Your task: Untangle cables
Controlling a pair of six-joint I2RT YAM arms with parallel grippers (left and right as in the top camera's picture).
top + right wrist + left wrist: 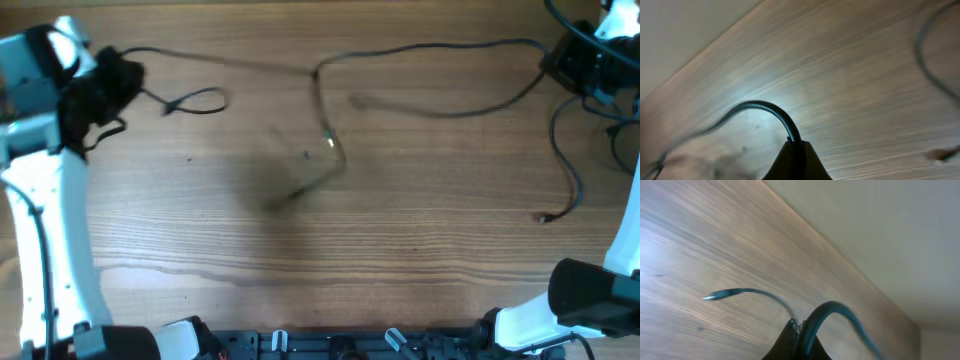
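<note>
Overhead, the left gripper sits at the far left of the wooden table, toward the back edge. A small loop of thin black cord lies just to its right. From that gripper the cables run rightward along the back of the table to about its middle. There one strand turns toward the front, carries a small bright connector, and ends in a blurred bend on the wood. Other strands go on to the right in two long shallow arcs to the right gripper at the back right corner. Below that gripper another strand curves toward the front and ends in a small plug lying on the table near the right edge. In the left wrist view the fingers are pressed together on a cable that arches up and off to the right. A thinner strand leads away to the left to a plug tip; whether that tip touches the wood cannot be told. In the right wrist view the fingers are likewise closed on a cable, which curls up and over to the left and blurs out low over the table.
</note>
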